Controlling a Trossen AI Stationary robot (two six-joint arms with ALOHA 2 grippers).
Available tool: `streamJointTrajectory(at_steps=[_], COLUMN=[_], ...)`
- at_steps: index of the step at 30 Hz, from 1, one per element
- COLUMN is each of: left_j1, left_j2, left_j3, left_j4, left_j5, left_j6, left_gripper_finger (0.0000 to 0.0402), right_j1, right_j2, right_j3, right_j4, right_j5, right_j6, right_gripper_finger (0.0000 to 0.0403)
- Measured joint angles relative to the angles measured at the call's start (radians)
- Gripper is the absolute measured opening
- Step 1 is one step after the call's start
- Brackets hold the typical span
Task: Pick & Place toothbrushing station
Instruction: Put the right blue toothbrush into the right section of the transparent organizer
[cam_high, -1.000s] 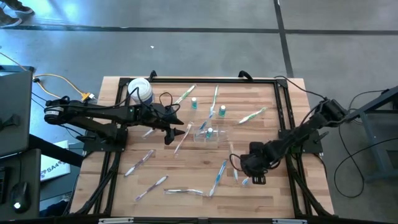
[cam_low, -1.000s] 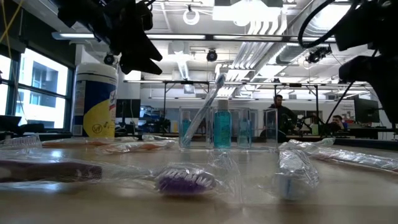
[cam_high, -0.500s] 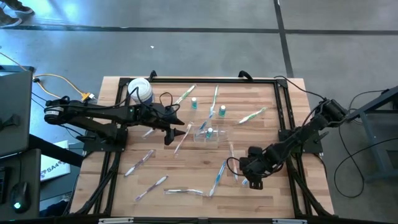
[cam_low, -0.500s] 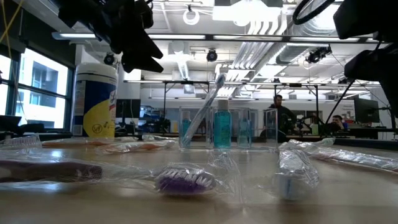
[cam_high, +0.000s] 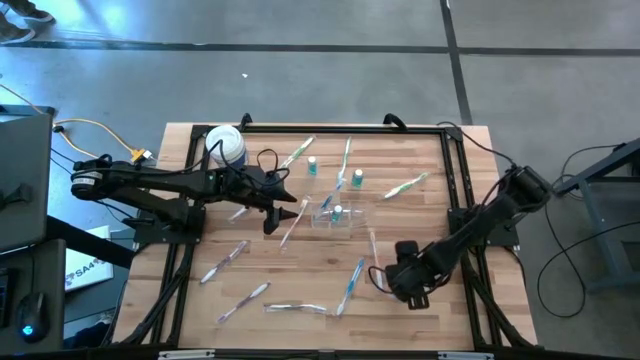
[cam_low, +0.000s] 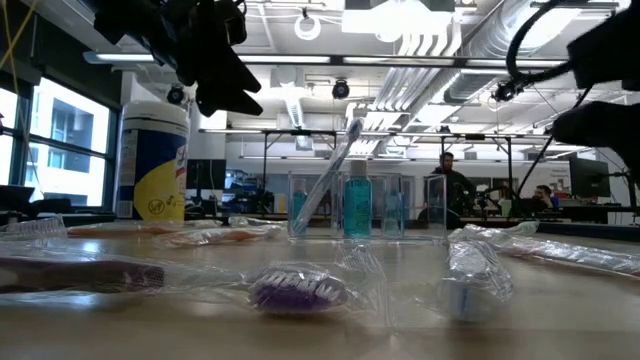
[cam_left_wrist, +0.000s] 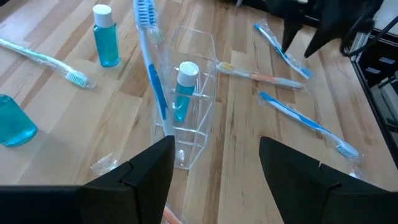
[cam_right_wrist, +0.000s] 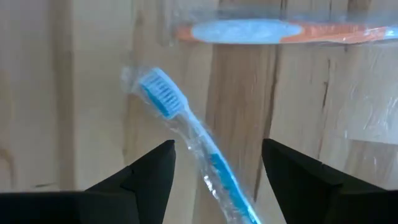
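Toothbrushing station (cam_high: 335, 214) upright between both open grippers.

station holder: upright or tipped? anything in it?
Upright. The clear holder stands on the wood, with a blue toothbrush and a small blue bottle slotted in it.

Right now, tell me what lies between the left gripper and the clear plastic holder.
In the left wrist view, a wrapped toothbrush lies between the open left gripper and the clear plastic holder; a crumpled wrapper scrap sits off to one side.
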Motion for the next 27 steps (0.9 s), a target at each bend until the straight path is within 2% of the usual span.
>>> streamJointTrajectory(at_steps=[8,12,16,22,27], left_j1=[0.000,0.000,0.000,0.000,0.000], left_j2=[0.000,0.000,0.000,0.000,0.000], left_j3=[0.000,0.000,0.000,0.000,0.000], left_j4=[0.002,0.001,-0.001,0.000,0.000], left_j5=[0.001,0.001,0.003,0.017,0.017], left_j6=[0.000,0.000,0.000,0.001,0.004], left_gripper_finger=[0.0234,0.0234,0.0234,0.0234,0.0234], right_j1=[-0.003,-0.003,-0.004,-0.007,-0.009], right_j2=[0.149,0.165,0.158,0.158,0.153], right_j3=[0.008,0.009,0.006,0.005,0.004], right_j4=[0.001,0.007,0.013,0.014,0.011], right_j5=[-0.038,-0.019,-0.014,-0.023,-0.007], right_j6=[-0.066,-0.068,-0.058,-0.057,-0.027], right_gripper_finger=[0.0234,0.0225,0.0171,0.0023,0.0009])
